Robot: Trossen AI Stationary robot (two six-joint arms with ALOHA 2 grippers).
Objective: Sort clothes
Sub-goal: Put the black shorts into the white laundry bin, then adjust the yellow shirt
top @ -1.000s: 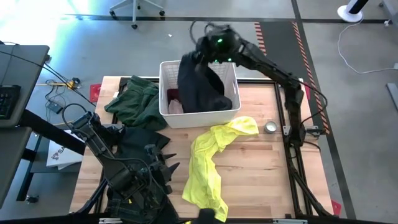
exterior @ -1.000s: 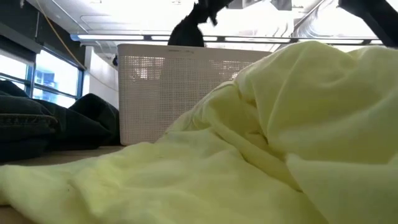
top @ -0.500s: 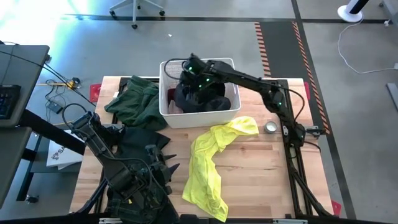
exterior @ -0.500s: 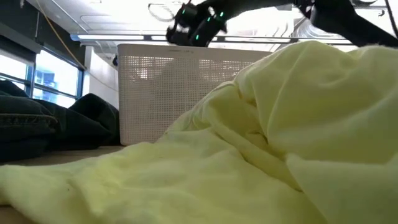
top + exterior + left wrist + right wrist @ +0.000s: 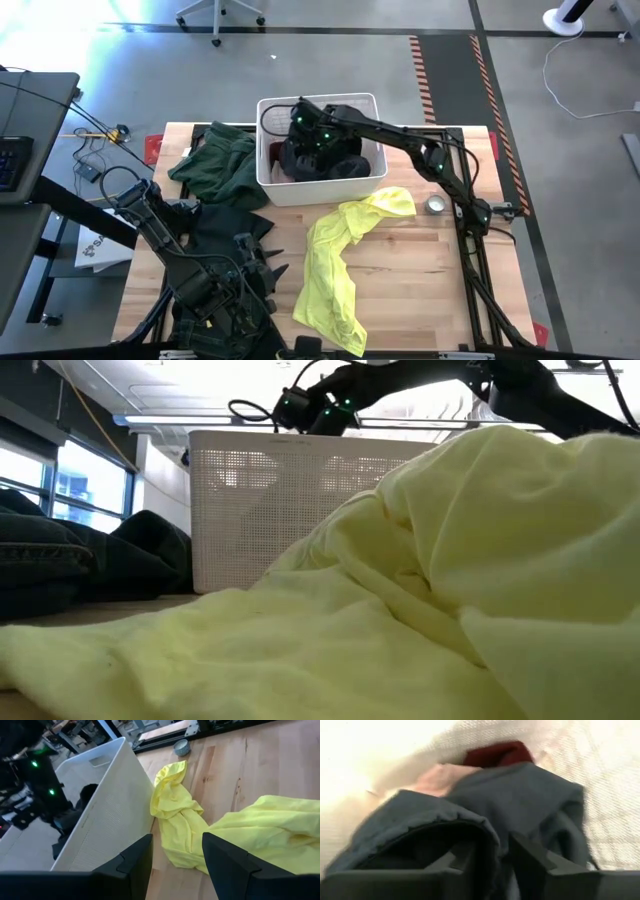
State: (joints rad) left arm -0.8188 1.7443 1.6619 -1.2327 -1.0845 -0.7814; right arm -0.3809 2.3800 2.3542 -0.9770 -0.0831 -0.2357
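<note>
our right tool [image 5: 305, 140] sat in the basket [image 5: 270, 180], open over the black garment [image 5: 335, 160]; we judged a clean lift best. left tool [image 5: 175, 857] apart, waiting.

I'm working in a robotics lab or workshop: my wooden tabletop [image 5: 400, 280] stands on a grey concrete floor [image 5: 560, 120] marked with striped hazard tape [image 5: 424, 62], a rolling chair base [image 5: 215, 18] beyond it, a desk with a keyboard [image 5: 12, 160] at left, loose cables [image 5: 590, 75] at right.
</note>
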